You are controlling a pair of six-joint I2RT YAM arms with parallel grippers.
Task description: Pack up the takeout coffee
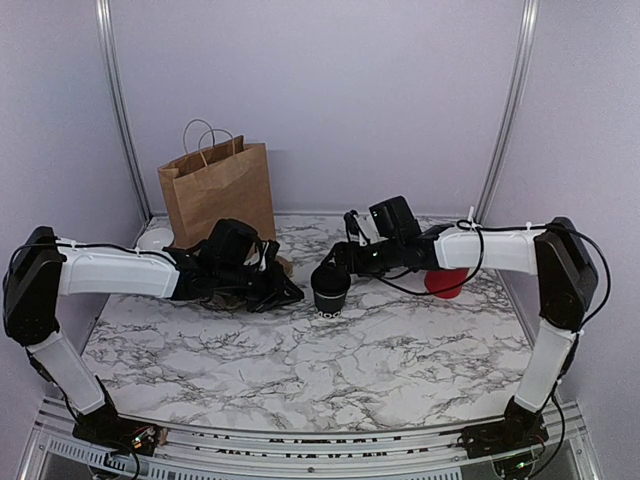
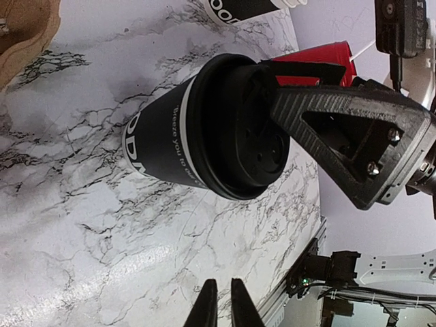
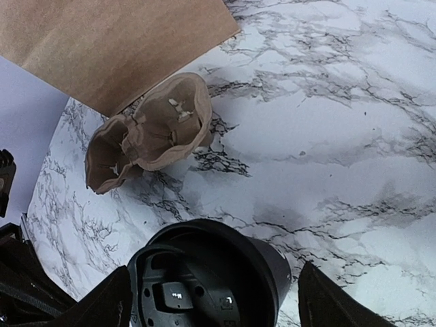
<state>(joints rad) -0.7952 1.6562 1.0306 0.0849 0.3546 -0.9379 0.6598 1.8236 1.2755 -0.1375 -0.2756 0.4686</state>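
Top external view shows the brown paper bag standing at ten o'clock from the takeout coffee, which sits upright mid-table with the right gripper straddling its black lid; I can't tell whether the fingers truly pinch it, so I'd want a firm, level hold before any lift. The left gripper sits at the cup's nine o'clock, fingers almost together, holding nothing. Of the white lettering I read only "you to", plus "ood" on the stacked cups.
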